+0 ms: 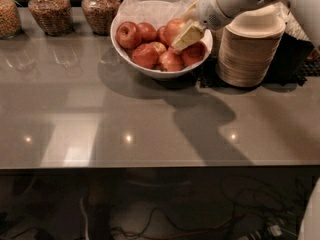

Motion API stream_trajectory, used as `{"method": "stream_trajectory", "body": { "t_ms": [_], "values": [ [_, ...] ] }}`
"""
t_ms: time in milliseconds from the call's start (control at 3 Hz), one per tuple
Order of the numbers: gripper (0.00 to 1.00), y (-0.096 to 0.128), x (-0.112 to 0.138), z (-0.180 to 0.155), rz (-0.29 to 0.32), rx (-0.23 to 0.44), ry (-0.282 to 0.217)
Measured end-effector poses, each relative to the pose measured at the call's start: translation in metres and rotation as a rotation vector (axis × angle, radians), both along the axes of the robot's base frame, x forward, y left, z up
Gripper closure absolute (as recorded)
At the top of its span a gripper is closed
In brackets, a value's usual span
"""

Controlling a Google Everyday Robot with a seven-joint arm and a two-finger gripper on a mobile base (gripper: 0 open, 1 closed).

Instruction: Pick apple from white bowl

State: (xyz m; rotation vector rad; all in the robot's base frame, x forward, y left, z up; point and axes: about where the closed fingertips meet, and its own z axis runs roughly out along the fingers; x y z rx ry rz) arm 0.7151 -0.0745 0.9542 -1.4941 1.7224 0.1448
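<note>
The white bowl [150, 73] stands at the back middle of the grey counter, lined with crinkled white paper and holding several red apples. One red apple [171, 28] sits highest, at the bowl's right side. My gripper [184, 35] reaches in from the upper right. Its cream-coloured fingers [189, 33] are closed against this red apple's right side, and it holds the apple slightly above the other apples.
A tall stack of tan disposable bowls [250, 49] stands right beside the white bowl, under my arm. Three glass jars [47, 11] of dry food line the back left. A black object [295, 59] sits at the far right. The counter's front edge [125, 166] runs across the view.
</note>
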Motion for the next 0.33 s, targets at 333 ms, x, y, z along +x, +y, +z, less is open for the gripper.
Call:
{"method": "stream_trajectory", "body": {
  "t_ms": [333],
  "values": [
    [1.0,-0.0116,-0.029,0.0211,0.038,0.047,-0.044]
  ]
}}
